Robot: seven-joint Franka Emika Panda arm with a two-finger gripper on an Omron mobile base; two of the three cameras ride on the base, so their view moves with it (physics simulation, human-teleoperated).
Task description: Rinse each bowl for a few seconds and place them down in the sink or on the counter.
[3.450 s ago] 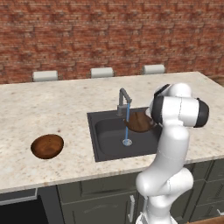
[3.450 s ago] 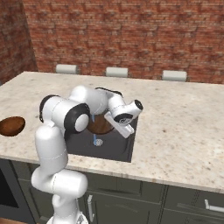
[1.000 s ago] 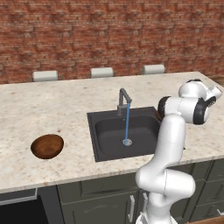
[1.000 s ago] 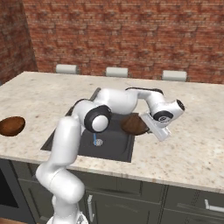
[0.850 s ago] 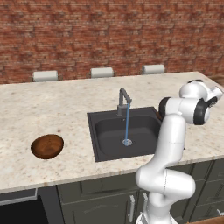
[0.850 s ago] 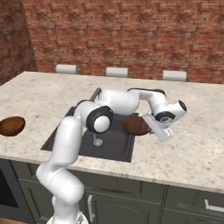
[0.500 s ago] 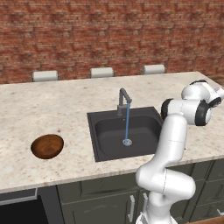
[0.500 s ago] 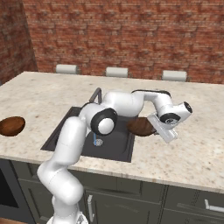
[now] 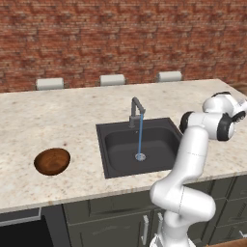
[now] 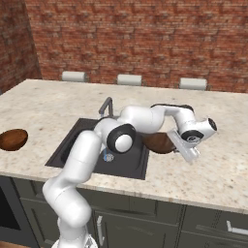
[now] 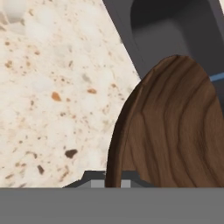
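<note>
Holding one wooden bowl (image 10: 159,142) in the gripper (image 10: 170,140), clamped on the rim, tilted on edge over the tabletop (image 10: 213,169) just right of the sink (image 10: 77,140). Filling most of the hand view with the bowl's grained inside, tabletop stone to one side and the dark basin beyond. Leaving the faucet (image 9: 136,110) running, a thin blue stream (image 9: 140,137) falling to the drain (image 9: 140,157). Resting well apart on the left stretch of tabletop: the second bowl (image 9: 52,161), apparently not yet rinsed.

Risking, probably, a drop from height if the grip opens while the bowl hangs on edge above the stone: rolling or skidding toward the near tabletop edge. Risking also a scrape or jam if lowered while tilted, the rim striking first. Judging the grip on the thin rim as shallow, so a slip during any quick wrist turn seems possible. Reaching across for the other bowl means passing the faucet, with some chance of clipping it.
</note>
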